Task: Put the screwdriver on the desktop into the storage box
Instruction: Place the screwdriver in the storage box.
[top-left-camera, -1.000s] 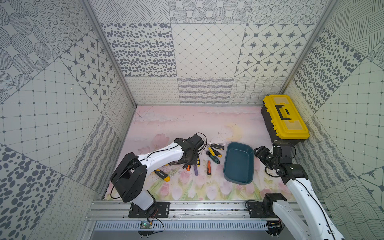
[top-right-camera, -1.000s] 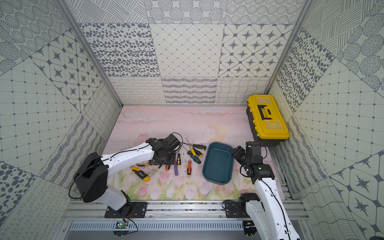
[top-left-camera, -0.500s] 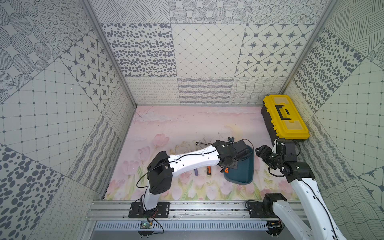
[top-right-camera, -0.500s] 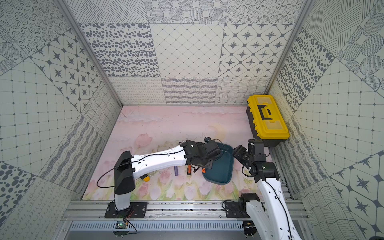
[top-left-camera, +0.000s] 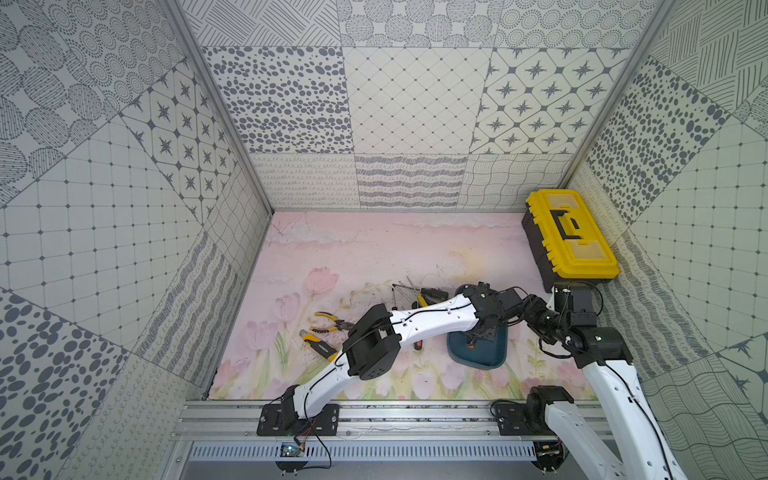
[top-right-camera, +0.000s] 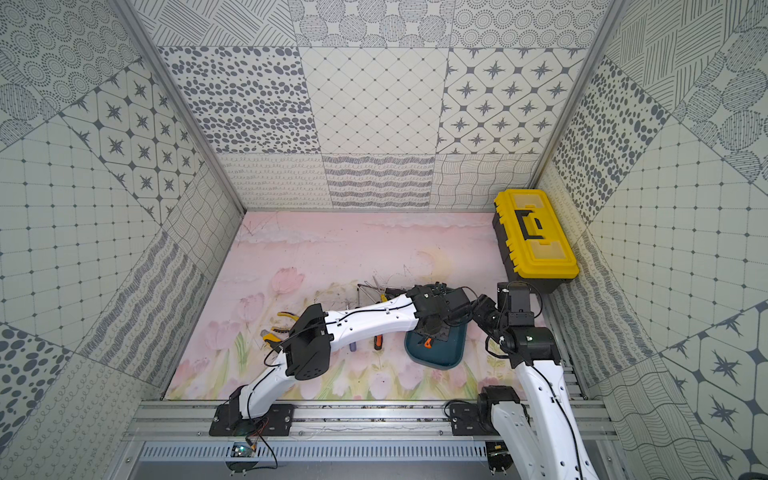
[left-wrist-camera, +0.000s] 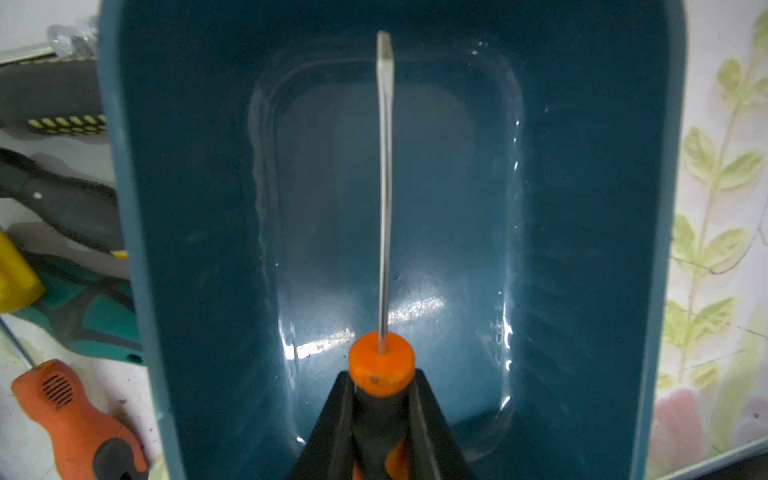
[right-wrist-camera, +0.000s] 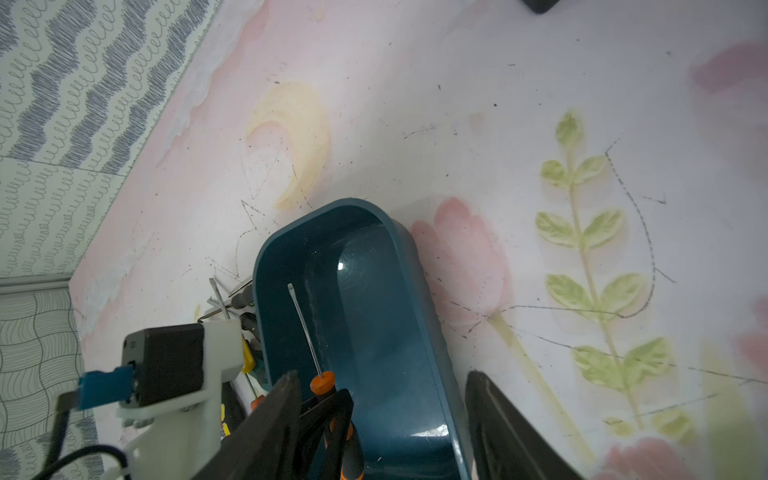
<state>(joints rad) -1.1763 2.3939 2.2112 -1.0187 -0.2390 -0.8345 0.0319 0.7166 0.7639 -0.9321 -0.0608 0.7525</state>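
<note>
Flat-blade screwdriver (left-wrist-camera: 384, 208) held over the storage box (left-wrist-camera: 187, 208)

The left fingers (left-wrist-camera: 332, 424) are clamped on the screwdriver's black-and-orange handle. Its blade points along the inside of the teal storage box, which sits on the near right part of the desk (top-left-camera: 374, 257). I cannot tell whether it touches the box floor. The right fingers (right-wrist-camera: 274, 424) stand apart at the box's right side, holding nothing. Left of the box lie another orange-handled screwdriver (left-wrist-camera: 70, 415) and yellow-handled pliers (top-left-camera: 328, 322). A yellow-lidded toolbox (top-left-camera: 569, 237) stands far right.
</note>
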